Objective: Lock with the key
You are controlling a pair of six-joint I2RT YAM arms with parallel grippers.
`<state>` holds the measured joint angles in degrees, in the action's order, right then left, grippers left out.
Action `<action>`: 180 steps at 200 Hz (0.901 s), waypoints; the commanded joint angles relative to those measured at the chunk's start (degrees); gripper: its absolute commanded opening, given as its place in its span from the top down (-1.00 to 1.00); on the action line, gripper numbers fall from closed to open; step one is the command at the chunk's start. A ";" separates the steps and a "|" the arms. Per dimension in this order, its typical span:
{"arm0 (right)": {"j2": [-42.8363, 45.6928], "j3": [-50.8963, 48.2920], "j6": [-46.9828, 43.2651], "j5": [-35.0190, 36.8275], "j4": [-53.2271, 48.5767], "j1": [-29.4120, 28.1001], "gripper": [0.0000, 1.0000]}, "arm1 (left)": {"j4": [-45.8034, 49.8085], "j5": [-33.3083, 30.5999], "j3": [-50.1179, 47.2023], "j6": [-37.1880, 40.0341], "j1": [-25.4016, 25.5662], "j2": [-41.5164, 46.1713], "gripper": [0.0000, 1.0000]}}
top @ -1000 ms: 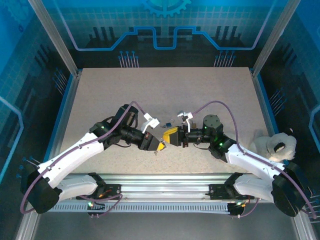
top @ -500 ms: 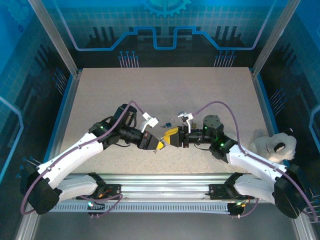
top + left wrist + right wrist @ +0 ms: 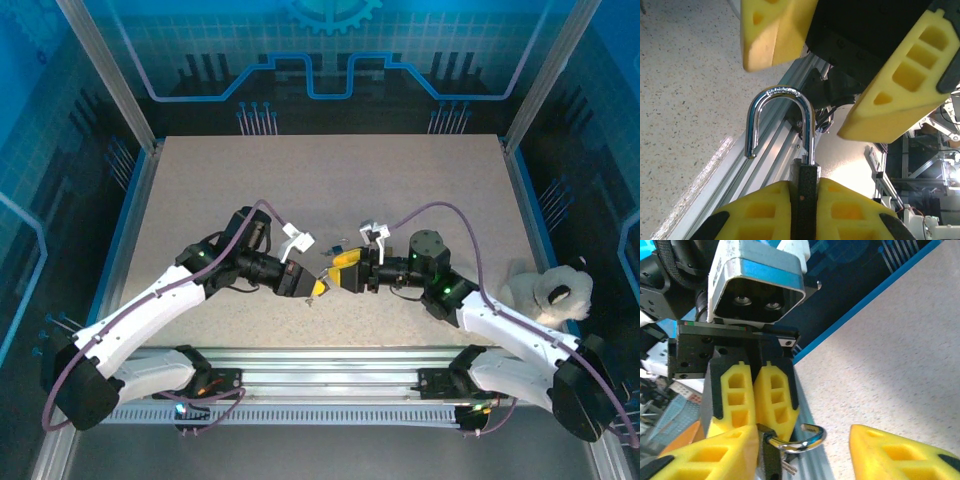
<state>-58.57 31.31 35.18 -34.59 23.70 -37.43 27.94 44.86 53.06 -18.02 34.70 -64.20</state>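
Your right gripper (image 3: 344, 272) has just spread its jaws - approx. half apart, gripping nothing. The left gripper (image 3: 317, 287) stays clamped on the padlock (image 3: 805, 205) body, held up btw the two arms. One shackle (image 3: 782, 92) leg hangs free - I'd say it's not locked yet.

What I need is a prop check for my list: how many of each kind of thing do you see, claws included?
Padlocks: at least 2
Key, hanging under the padlock: 1
Left claw and right claw: 2
Plush toy: 1
Total: at least 6
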 commanded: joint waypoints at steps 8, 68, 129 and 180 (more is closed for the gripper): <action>1.74 0.07 -0.43 4.18 1.81 0.52 -0.13 | -1.01 1.37 -0.94 -0.26 -0.16 1.21 1.00; -3.64 5.79 5.59 -1.17 2.27 -0.43 -0.09 | 0.05 0.68 -0.51 0.45 0.06 -0.74 1.00; -6.03 7.07 4.63 -1.44 -1.68 -3.13 -0.02 | 2.21 -3.15 0.12 1.93 0.31 -0.57 1.00; -8.34 5.43 4.35 -2.30 -2.40 -3.34 0.02 | 2.91 -4.79 0.75 3.07 0.64 0.12 1.00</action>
<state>-65.60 37.50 39.64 -35.22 22.52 -39.88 29.76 40.69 52.75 -16.93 34.79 -65.14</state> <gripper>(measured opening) 0.494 0.116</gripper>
